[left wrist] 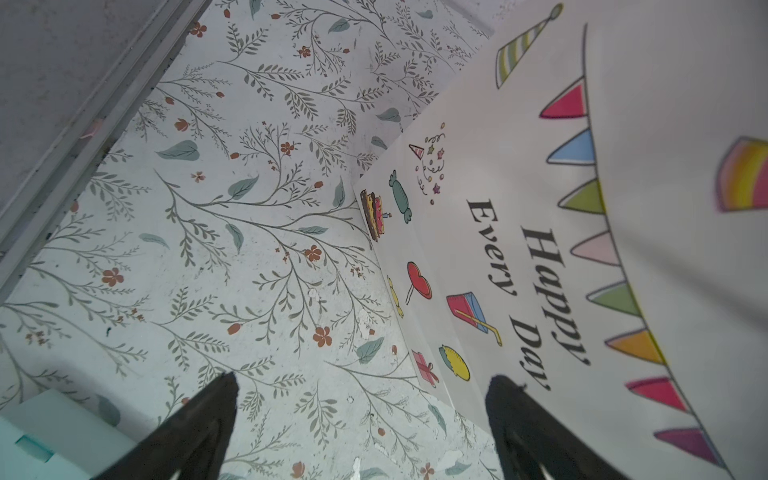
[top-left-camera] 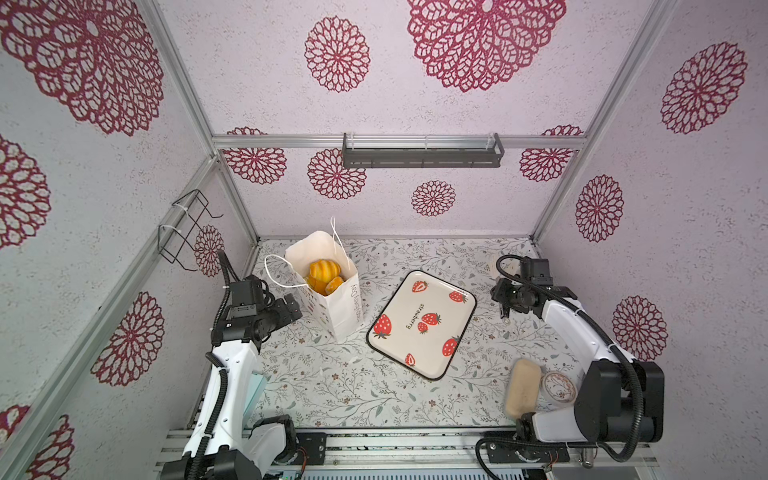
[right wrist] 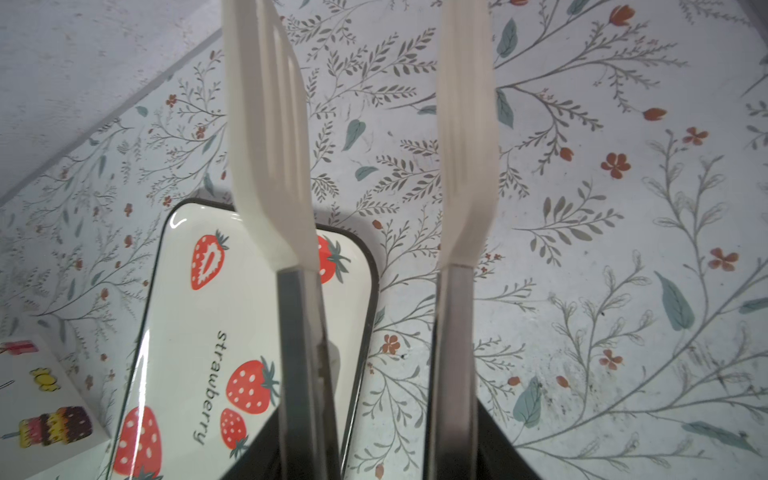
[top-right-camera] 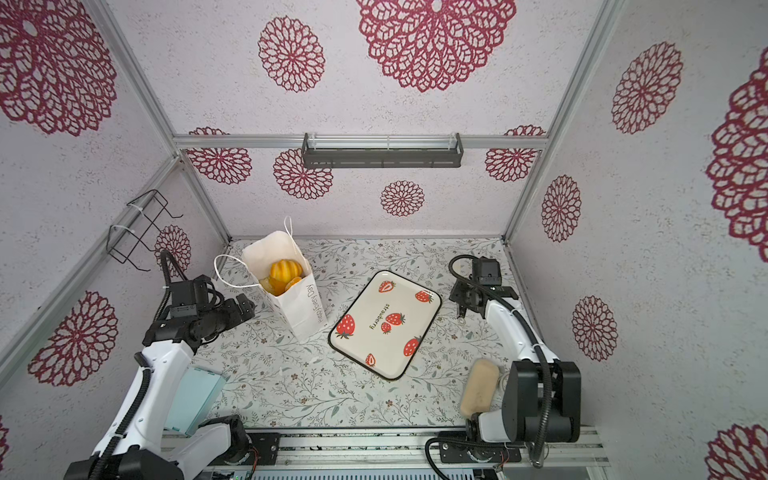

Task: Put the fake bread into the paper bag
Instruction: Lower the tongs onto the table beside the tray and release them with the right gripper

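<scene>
on the left wall hangs a black wire rack (top-left-camera: 183, 228), and a pale teal box (top-right-camera: 195, 399) sits on the floral surface (top-left-camera: 332, 386), partly under the left arm. the left tool (left wrist: 361, 386) hovers low beside the paper bag (top-left-camera: 336, 307), its black fingers (left wrist: 208, 415) spread as wide as they go and holding nothing. one finger is close to the bag's printed "happy every day" face; from the wrist view it may seem to touch the paper, but the top views show a gap.

the bag stands upright at the back left of the surface, mouth open, one cord handle drooping out toward the left arm. the fake bread (top-left-camera: 324, 272) is inside it: glossy orange pieces piled near the top, seen through the mouth in both top views.

just beside the bag, the strawberry tray (top-left-camera: 405, 305) lies flat and bare, between the bag and the right arm. on the back wall above is a grey shelf (top-left-camera: 422, 156).

the right tool (right wrist: 374, 444) hangs over the surface just past the tray's far corner, closed on a pair of tongs (right wrist: 270, 166); the white tips stand apart with nothing between them. near the right arm's base lie a beige oblong block (top-left-camera: 523, 390) and a round patterned thing (top-left-camera: 559, 386), half hidden by the arm.
</scene>
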`<state>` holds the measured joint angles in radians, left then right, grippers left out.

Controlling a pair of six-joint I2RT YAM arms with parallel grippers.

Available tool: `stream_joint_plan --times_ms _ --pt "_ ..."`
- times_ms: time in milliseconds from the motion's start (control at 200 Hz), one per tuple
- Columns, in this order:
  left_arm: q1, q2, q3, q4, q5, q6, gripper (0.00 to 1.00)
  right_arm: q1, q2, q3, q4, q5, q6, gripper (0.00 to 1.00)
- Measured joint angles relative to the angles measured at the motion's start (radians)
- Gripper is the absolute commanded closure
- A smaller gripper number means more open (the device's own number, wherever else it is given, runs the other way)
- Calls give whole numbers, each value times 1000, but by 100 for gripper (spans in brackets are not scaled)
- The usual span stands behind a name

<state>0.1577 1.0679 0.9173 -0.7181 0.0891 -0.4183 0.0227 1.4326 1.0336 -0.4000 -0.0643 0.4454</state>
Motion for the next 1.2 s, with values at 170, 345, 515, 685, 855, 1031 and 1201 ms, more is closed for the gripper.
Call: stream_joint_plan --times_ms 170,345,515,685,855,1031,1201 --pt "11 5 -1 19 -10 0 3 -6 92 0 29 46 -5 50" --pt "25 -9 -16 46 -10 -1 3 -20 212 26 45 66 -8 50" --pt "29 -15 -19 49 -10 -1 3 -26 335 85 64 72 -16 50" --pt "33 -25 -26 53 -10 -2 3 -29 408 114 85 68 -21 50" --pt "37 -27 -26 56 -8 -2 3 -31 440 132 89 67 -27 48" --pt "40 -26 -26 64 -4 -4 3 -32 460 157 90 64 -34 47" --pt "42 -23 -26 71 5 -5 3 -32 493 197 93 63 -35 41"
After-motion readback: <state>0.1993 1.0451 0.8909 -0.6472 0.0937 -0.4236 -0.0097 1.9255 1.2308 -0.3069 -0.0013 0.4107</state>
